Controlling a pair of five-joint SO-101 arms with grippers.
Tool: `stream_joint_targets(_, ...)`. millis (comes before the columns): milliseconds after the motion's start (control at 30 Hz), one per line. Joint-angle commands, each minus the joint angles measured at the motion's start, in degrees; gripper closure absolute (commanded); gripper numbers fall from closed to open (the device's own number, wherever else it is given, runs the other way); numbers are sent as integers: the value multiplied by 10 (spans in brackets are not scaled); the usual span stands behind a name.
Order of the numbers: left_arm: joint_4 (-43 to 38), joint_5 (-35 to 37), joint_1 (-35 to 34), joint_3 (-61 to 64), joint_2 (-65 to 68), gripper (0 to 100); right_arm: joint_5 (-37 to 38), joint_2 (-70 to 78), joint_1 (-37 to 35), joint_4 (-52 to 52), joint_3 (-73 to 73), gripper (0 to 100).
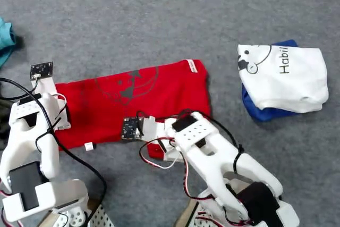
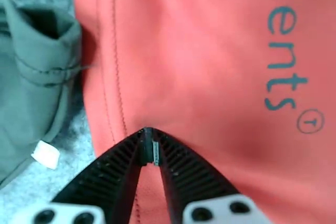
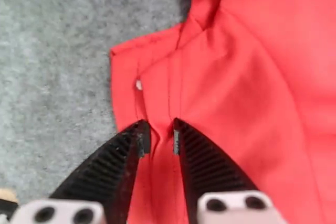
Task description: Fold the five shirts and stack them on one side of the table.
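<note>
Left claw [image 2: 148,146], right claw [image 3: 157,140] pinching red shirt [image 1: 159,89] edge.

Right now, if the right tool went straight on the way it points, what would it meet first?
The red shirt: the right tool sits at its seamed edge, apparently touching the cloth, though depth is unclear.

Smooth matt cloth: red shirt [image 1: 133,99]; rough felt: table [image 1: 159,25].

The grey table [image 1: 159,25] bears a red shirt [image 1: 159,91] spread flat, a folded blue shirt [image 1: 260,112] beneath a folded white shirt [image 1: 287,78], and a teal cloth [image 1: 5,38] at one edge.
</note>
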Motion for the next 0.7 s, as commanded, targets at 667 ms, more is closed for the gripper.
stream_joint_targets(667,-14,0,5,-3,-16,981,-4,9,32,76,-77,928)
